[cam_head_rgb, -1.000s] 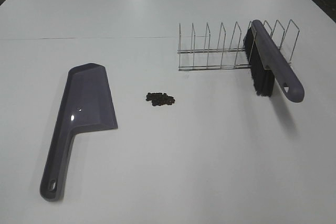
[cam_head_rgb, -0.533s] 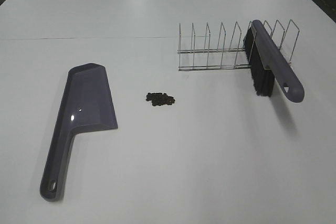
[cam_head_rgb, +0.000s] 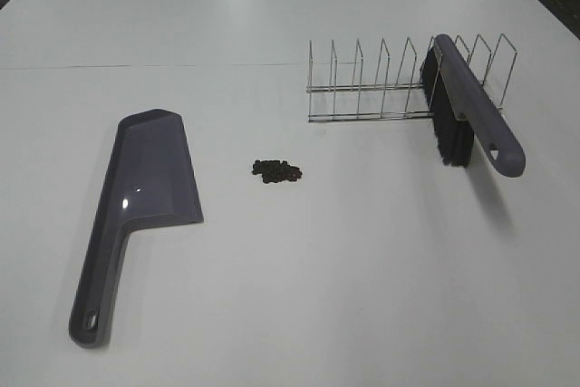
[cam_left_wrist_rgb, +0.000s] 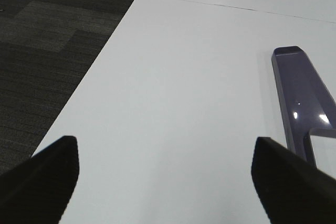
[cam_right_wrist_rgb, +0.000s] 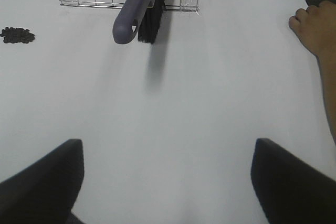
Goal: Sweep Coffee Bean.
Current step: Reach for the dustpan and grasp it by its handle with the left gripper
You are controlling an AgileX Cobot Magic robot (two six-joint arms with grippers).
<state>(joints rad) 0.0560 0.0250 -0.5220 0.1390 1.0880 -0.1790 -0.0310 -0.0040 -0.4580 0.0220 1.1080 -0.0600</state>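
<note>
- Broad white table (cam_head_rgb: 362, 296): bare room all round the pile; left edge drops to dark floor near the left arm, right edge lies by a person's hand (cam_right_wrist_rgb: 315, 24).
- Purple dustpan (cam_head_rgb: 154, 174): flat, left of the pile, well apart; likely light and stiff; best taken by its long handle.
- Propped brush (cam_head_rgb: 476, 111): leans in the wire rack (cam_head_rgb: 362, 88), handle jutting free; soft bristles.
- Empty left gripper (cam_left_wrist_rgb: 165, 177) and right gripper (cam_right_wrist_rgb: 168, 177): both spread wide above bare table.
- Heaped coffee bean (cam_head_rgb: 276, 170): mid-table between dustpan and rack; light, hard, prone to roll; better swept than pinched.

Left gripper (cam_left_wrist_rgb: 164, 153), jaws spread wide and empty, right gripper (cam_right_wrist_rgb: 167, 153), jaws equally wide, nothing held between them
</note>
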